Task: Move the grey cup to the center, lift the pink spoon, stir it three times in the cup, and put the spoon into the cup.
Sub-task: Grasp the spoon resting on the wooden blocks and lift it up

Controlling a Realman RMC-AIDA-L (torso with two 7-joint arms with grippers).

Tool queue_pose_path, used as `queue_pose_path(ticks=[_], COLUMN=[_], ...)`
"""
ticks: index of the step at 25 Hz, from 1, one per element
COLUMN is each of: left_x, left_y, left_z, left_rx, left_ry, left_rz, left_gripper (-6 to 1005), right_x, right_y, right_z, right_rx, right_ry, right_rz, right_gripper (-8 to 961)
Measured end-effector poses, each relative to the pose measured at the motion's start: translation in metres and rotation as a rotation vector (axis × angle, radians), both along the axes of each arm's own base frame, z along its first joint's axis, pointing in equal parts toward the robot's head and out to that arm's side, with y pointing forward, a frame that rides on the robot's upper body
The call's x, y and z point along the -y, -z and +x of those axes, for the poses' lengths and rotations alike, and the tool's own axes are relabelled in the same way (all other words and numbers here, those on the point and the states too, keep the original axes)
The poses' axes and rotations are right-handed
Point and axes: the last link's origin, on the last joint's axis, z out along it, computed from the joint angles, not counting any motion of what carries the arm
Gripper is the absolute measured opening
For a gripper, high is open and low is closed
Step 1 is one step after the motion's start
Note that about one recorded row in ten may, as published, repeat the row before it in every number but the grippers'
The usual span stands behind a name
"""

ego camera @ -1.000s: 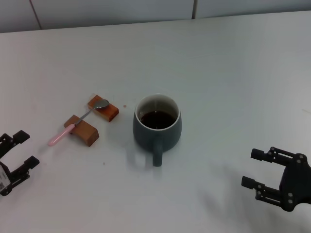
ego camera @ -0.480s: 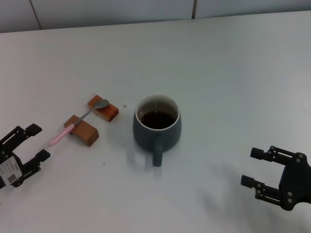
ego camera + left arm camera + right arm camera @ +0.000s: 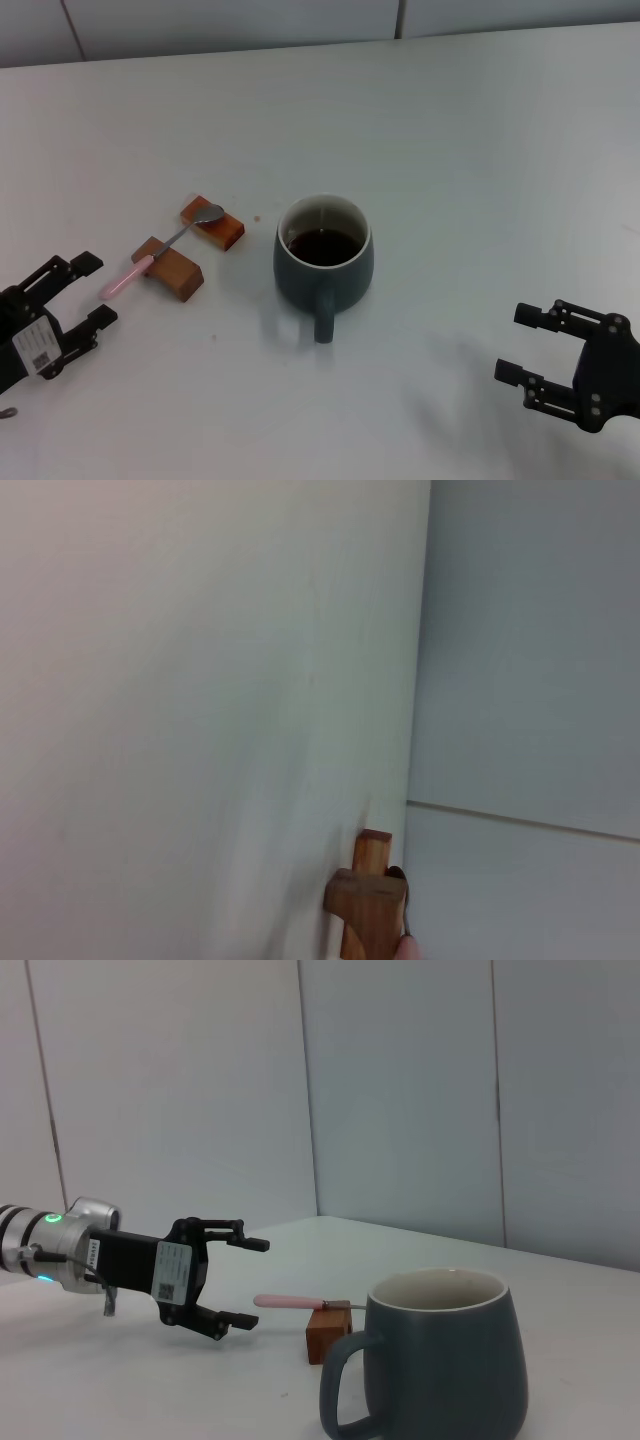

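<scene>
The grey cup [image 3: 323,256] stands upright near the middle of the tabletop [image 3: 480,150], handle toward 6 o'clock, with dark liquid inside. The pink spoon [image 3: 160,251] lies at the cup's 9 o'clock, bridged across two wooden blocks [image 3: 168,267]: its metal bowl rests on the farther block, its pink handle overhangs the nearer block toward 8 o'clock.

The left gripper [image 3: 74,290] is at the 8 o'clock edge of the tabletop, fingers spread and released, holding nothing, its opening facing the spoon's handle end. The right wrist view confirms the gap between its fingers, with the spoon handle just beyond them. The right gripper [image 3: 528,345] hangs parked at 4 o'clock, well apart from the cup, also released and empty.

Step in hand, as judged: approach and grasp the spoon.
1. Align the left gripper with the free pink handle, fingers on either side of it.
2. Close on the handle portion that overhangs the block, clear of the wood.
3. Lift straight up so the blocks are not dragged.
4. Risk: the slim handle may roll or slip off the blocks if pushed sideways.

Compared with one second ago, the left gripper has advanced toward the spoon handle. Cup, spoon, blocks and right gripper are unchanged.
</scene>
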Motion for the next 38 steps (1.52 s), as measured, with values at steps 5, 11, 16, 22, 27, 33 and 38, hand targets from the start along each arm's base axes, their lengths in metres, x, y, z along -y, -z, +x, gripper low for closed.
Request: queue_pose_path(ticks=[5,11,16,22,27,33,38], left_x=[-0.007,-0.011,-0.016,-0.022,-0.024,-0.026,-0.026], left_y=[0.001,0.007,0.007,0.012,0.015,0.016,0.017], left_z=[0.003,0.005,0.006,0.01,0.01,0.01,0.01], left_rx=[-0.009,-0.009,-0.016,-0.018,-0.031,-0.043,-0.042], left_ry=[0.012,0.006,0.01,0.018,0.018,0.022,0.019], left_rz=[-0.002,-0.007,-0.007,-0.011,-0.011,-0.018,-0.019], left_gripper=[761,749,739,728,718,706,697], right_x=[-0.001,-0.001,-0.001,-0.001,-0.001,-0.001,-0.001], right_y=[0.0,-0.001,-0.001,-0.001,-0.001,-0.002,-0.002], right_z=[0.0,0.0,0.0,0.001,0.0,0.001,0.001], right_rx=[0.0,-0.002,-0.002,-0.002,-0.003,-0.007,-0.008], right_ry=[0.002,0.008,0.009,0.009,0.009,0.014,0.013], right_rz=[-0.001,-0.003,-0.003,-0.003,-0.004,0.004,0.004], right_gripper=[680,680,680,680,680,680,680])
